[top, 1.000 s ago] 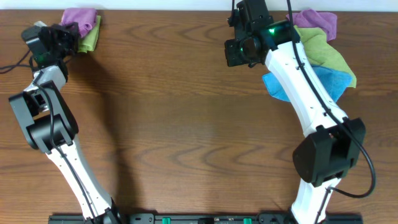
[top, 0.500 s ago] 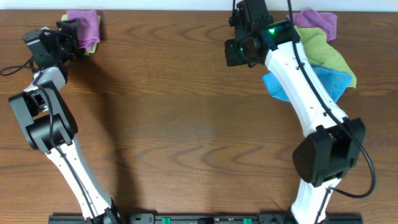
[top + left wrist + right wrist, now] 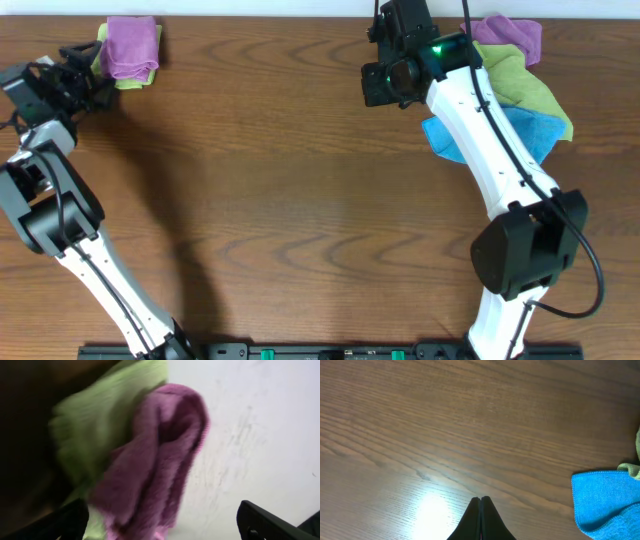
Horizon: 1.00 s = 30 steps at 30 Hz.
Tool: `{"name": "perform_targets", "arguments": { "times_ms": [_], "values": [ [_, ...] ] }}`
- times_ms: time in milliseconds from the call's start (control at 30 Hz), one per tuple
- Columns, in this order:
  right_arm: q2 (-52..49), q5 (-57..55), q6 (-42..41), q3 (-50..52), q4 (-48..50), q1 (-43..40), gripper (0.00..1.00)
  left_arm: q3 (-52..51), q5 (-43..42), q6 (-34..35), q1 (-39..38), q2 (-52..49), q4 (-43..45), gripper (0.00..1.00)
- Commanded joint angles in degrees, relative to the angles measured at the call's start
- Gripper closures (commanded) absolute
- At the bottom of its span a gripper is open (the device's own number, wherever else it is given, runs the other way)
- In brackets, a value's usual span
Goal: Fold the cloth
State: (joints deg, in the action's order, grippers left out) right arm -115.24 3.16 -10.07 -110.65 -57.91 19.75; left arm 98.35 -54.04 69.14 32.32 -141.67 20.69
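Folded purple fleece cloth [image 3: 132,45] is lying atop a green fleece cloth [image 3: 100,425], just beside the left gripper [image 3: 93,75], whose jaws are standing apart, holding nothing.

A dark brown desk [image 3: 300,200] with wavy wood grain fills the scene. Just left of the right hand [image 3: 480,501], a soft white patch of reflected light [image 3: 432,510] lies on the wood. Beyond the left hand [image 3: 88,78], past the desk's far edge, stands a white wall [image 3: 260,425] with faint grey scuffs.
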Motion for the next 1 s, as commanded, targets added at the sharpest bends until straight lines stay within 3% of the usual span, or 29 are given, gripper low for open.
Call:
{"name": "perform_targets", "arguments": {
  "times_ms": [0,133,300,467,567,633,800,967],
  "values": [
    [0.26,0.26,-0.63,-0.79,-0.17,0.59,0.99,1.27,-3.23,-1.68,1.68,1.46,-2.38,0.04],
    [0.26,0.26,-0.59,-0.79,-0.24,0.96,0.99,1.27,-4.5,-6.91,4.15,2.82,-4.22,0.04],
    [0.28,0.26,-0.55,-0.79,-0.22,1.33,0.99,1.27,-5.95,-18.18,6.43,9.33,-8.68,0.04],
    [0.94,0.24,0.55,-0.81,-1.11,1.33,0.99,1.27,-0.22,-41.88,5.42,21.9,-30.69,0.04],
    [2.67,-1.97,0.96,-0.85,-2.43,1.31,0.99,1.27,7.65,-57.05,2.8,31.8,-48.74,0.04],
    [4.31,-3.91,1.42,-0.85,-3.91,1.29,0.99,1.27,12.59,-62.36,1.22,36.85,-56.85,0.04],
    [11.72,-4.92,7.8,-0.83,-13.11,1.29,0.98,0.42,21.22,-69.22,-3.65,53.37,-71.95,0.04],
    [22.05,-5.35,8.48,-0.66,-21.24,1.29,0.77,-1.4,27.93,-69.81,-9.7,69.46,-80.24,0.04]
  ]
}}
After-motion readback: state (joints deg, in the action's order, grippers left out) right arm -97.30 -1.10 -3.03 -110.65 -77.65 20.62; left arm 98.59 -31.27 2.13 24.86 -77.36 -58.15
